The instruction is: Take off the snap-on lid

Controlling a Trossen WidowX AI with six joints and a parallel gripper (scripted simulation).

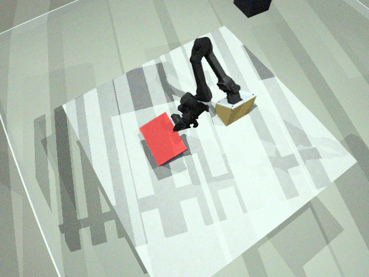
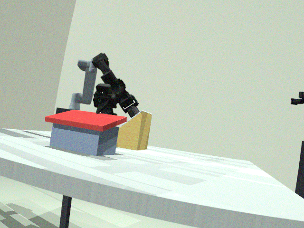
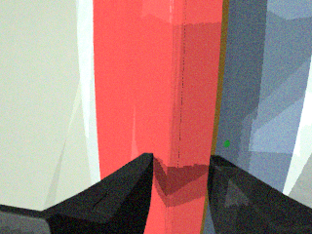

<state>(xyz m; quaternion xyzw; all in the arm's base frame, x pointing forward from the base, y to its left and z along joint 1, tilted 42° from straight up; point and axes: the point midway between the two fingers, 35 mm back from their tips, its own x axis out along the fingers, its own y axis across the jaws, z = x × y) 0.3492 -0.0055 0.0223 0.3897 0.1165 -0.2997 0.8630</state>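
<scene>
The red lid [image 1: 157, 143] [image 2: 85, 120] [image 3: 132, 73] is over the blue-grey storage box [image 2: 73, 139] [image 3: 244, 88], right side up. It is tilted: its edge on the arm's side stands raised off the box, and the opposite long edge is low at the box rim. A thin brown strip shows between the lid's side and the box in the wrist view. My gripper [image 1: 173, 130] [image 2: 98, 112] [image 3: 179, 164] is shut on the lid's raised edge. The box stands upright on the table [image 1: 256, 184] [image 2: 221, 191]. Its inside is hidden.
A yellow wooden block [image 1: 236, 111] [image 2: 132, 135] with a sloped white top carries my arm's base, close behind the box. A grey arm [image 2: 89, 83] stands farther back in the exterior view. Patchy shadows cross the table.
</scene>
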